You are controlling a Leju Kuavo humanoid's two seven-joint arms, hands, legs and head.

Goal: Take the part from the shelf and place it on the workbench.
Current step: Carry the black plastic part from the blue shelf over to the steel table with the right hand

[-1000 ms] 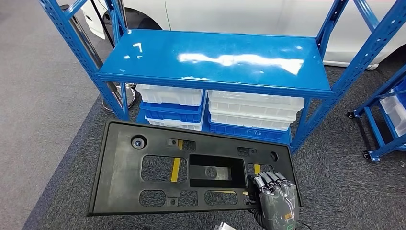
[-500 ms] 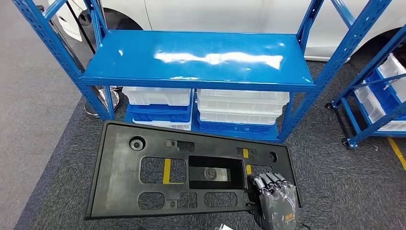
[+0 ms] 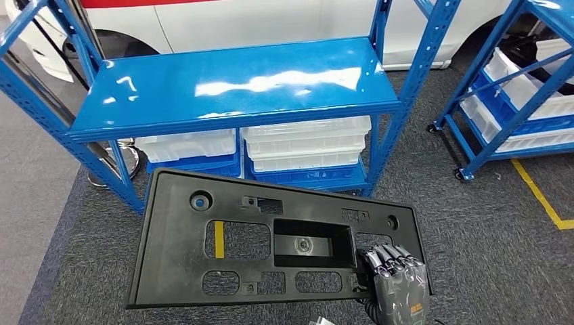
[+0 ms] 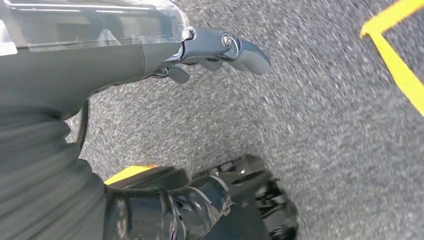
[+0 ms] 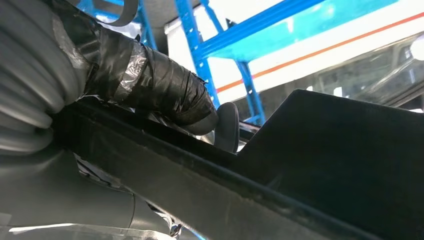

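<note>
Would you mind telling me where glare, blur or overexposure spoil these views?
Head view: ceiling lights glare white across the blue shelf top; the black part stays sharp. Left wrist view: the grey carpet is motion-blurred. Right wrist view: the background is blown out, and the right hand looms close and soft.

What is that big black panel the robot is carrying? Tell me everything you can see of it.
The black panel is a wide, flat, matte plate that looks like moulded plastic, with a raised rim, several rectangular cut-outs, a deeper boxed recess in the middle and small round holes. It hangs nearly level above the grey carpet, in front of the blue shelf. The right hand grips its near right corner.
</note>
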